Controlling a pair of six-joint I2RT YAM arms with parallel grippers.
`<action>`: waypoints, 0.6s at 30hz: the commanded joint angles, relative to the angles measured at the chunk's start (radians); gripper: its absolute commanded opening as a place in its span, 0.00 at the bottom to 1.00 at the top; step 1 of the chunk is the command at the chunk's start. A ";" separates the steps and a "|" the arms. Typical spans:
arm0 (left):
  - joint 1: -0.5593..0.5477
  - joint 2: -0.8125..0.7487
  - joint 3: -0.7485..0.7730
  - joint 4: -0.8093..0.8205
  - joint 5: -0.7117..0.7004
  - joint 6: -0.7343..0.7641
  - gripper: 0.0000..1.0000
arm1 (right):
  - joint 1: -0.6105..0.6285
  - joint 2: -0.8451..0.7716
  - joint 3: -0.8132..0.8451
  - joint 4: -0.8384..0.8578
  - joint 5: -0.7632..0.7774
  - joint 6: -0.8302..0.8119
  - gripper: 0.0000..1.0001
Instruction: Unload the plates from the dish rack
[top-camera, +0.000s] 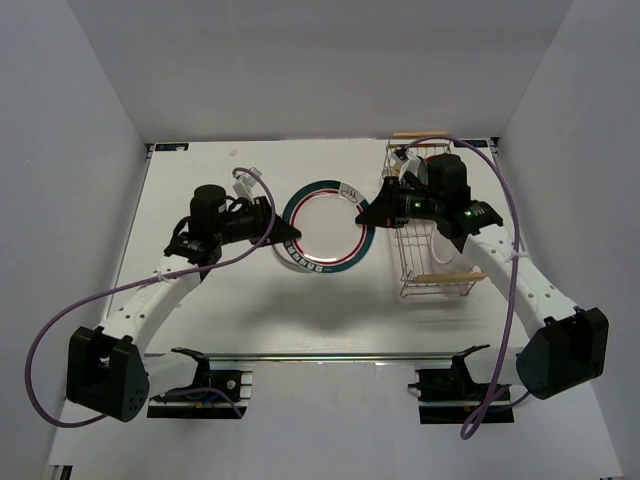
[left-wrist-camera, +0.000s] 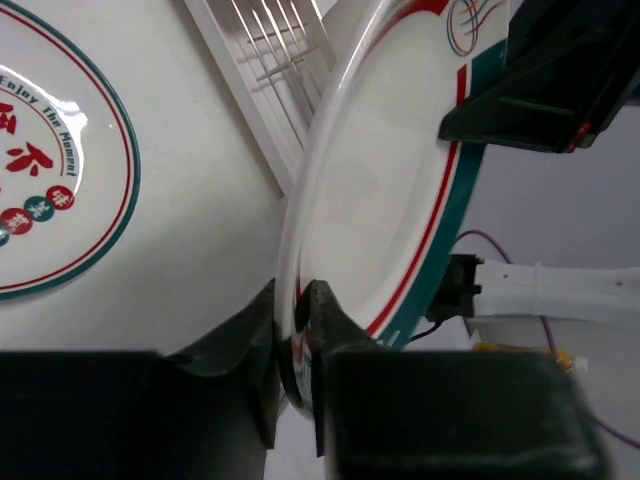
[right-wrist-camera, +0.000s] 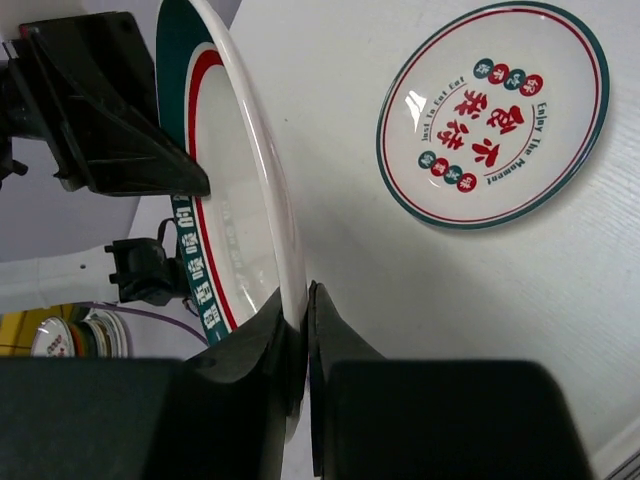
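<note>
Plate (top-camera: 325, 226) between left tool (top-camera: 291, 235), right tool (top-camera: 366, 215)

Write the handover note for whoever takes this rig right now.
Grippers: the left gripper is shut on one rim of the large teal-rimmed plate. The right gripper is shut on the opposite rim.
Where: that plate hangs between the two arms, beside the dish rack. A smaller plate lies flat on the table beneath it.
Done: one plate is down and a second is out of the rack.
Left: set the held plate down, then check the rack for more. The right arm hides most of it.
</note>
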 joint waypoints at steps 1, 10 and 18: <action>0.002 -0.013 -0.006 0.046 0.028 -0.002 0.23 | -0.005 0.000 0.007 0.078 -0.029 0.049 0.14; 0.002 -0.007 0.000 -0.010 -0.090 -0.043 0.00 | -0.002 -0.088 0.041 -0.152 0.469 -0.031 0.89; 0.002 0.106 0.092 -0.190 -0.372 -0.074 0.00 | -0.002 -0.257 -0.020 -0.197 0.805 -0.019 0.89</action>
